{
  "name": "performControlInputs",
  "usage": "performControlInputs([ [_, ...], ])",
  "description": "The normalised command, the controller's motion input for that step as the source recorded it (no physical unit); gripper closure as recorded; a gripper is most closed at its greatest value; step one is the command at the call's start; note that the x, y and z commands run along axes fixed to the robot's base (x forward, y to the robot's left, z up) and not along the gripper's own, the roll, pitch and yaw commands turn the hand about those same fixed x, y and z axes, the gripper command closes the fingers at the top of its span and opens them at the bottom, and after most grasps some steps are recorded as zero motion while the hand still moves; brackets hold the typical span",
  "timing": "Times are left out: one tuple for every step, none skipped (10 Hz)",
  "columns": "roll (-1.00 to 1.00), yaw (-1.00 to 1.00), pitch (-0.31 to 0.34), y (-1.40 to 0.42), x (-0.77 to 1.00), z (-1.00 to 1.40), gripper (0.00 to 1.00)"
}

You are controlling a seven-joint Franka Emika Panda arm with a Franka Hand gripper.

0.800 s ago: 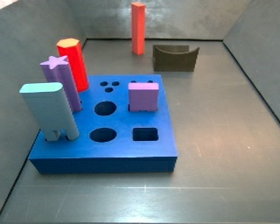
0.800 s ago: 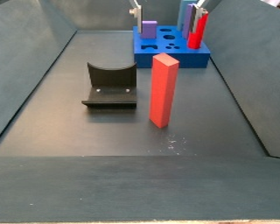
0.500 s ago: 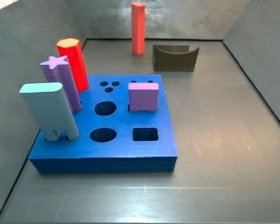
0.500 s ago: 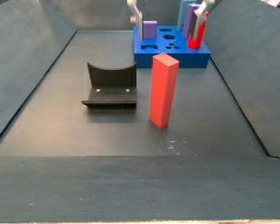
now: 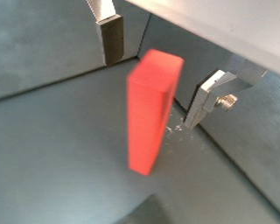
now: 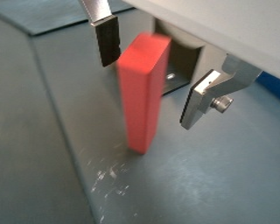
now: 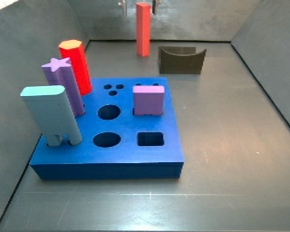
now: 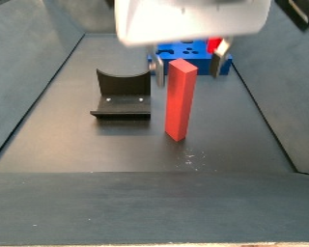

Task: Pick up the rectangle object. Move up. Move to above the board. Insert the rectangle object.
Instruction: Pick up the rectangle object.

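Here the tall, slim red-orange rectangle object (image 8: 180,99) stands upright on the dark grey floor (image 8: 67,125), well apart from the thick bright blue board (image 7: 117,136). In a side view it rises near the floor's far edge (image 7: 144,29), with the small dark brown U-shaped block (image 7: 181,60) just beside it.

The gripper (image 5: 164,83) is down over the bar's top, and in both wrist views its flat silver fingers (image 6: 105,37) flank the bar, one on each side. The jaws are spread: a clear gap shows between each plate and the bar's faces, so nothing is gripped. In a side view the pale grey gripper body (image 8: 191,19) fills the upper part of the picture above the bar; in a side view only the finger tips (image 7: 123,5) show at the top edge, on either side of the bar.

On the board stand a red peg with a yellowish top (image 7: 73,63), a purple star-topped post (image 7: 61,83), a pale blue-grey slab (image 7: 52,114) at its near left corner, and a short purple block (image 7: 148,99). Round holes and a square hole (image 7: 150,139) lie open in the board's upper face.
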Motion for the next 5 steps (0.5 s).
performControlInputs([
  [-0.02,0.23,0.020,0.05,0.25,-0.25,0.00],
  [-0.04,0.05,0.029,0.00,0.23,-0.10,0.00],
  [-0.02,0.03,0.000,0.00,0.10,-0.10,0.00],
  [-0.01,0.00,0.000,-0.05,0.05,-0.15,0.00],
  [0.00,0.01,0.000,-0.10,0.07,-0.05,0.00],
])
